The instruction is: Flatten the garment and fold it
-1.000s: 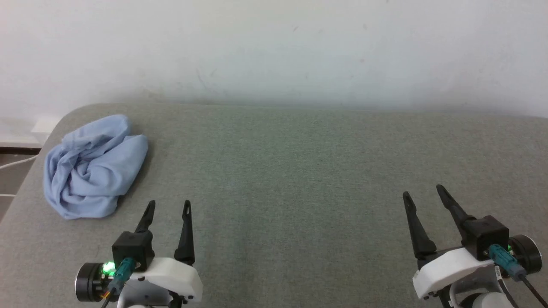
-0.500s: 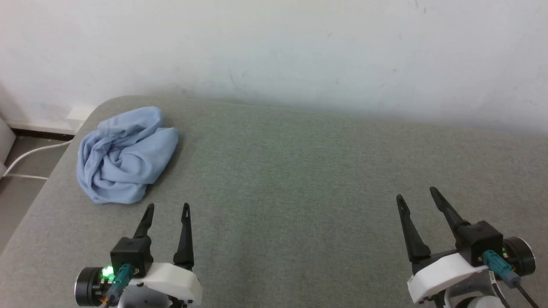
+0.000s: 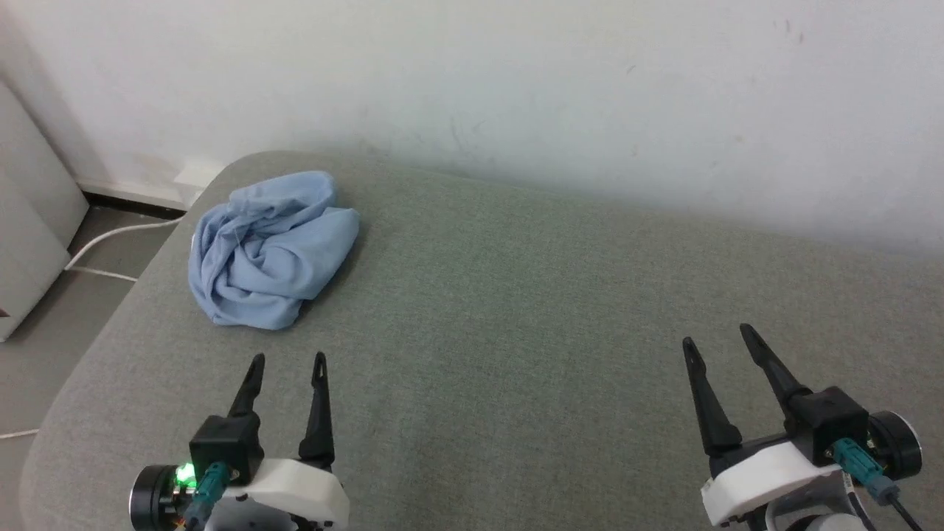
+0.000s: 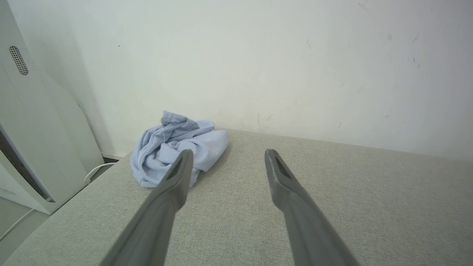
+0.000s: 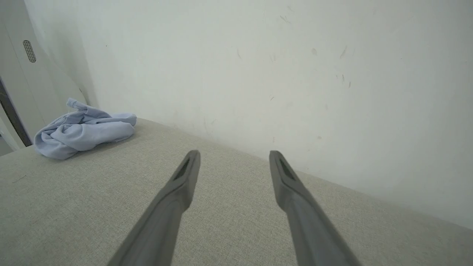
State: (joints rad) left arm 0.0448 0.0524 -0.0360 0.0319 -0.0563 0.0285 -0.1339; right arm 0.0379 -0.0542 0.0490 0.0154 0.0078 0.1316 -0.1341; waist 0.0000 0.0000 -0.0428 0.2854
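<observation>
Reaching forward from the near edge of the head view, both arms are held well above the grey padded worktop (image 3: 516,332). Each white wrist housing is nearest the camera, and its two dark fingers point away toward the wall. The left hand (image 3: 287,358) stands at the lower left with its fingers spread wide, nothing between them and nothing touched. A green light glows on its wrist. The right hand (image 3: 716,335), at the lower right and well apart from the left, is angled a little to the left. Its fingers are likewise spread wide and empty.

Farther on, past the left hand and slightly to its left, the garment (image 3: 269,251) lies as a crumpled light blue heap near the worktop's far left rounded corner, neither flattened nor folded. In the left wrist view the heap sits beyond the tip of that view's left finger, and the head view shows a gap between them. In the right wrist view it lies far off to the left. Behind the worktop rises a scuffed white wall (image 3: 516,88). Off the left edge stand a pale cabinet (image 3: 29,214) and a white cable (image 3: 110,234) on the floor (image 3: 59,332).
</observation>
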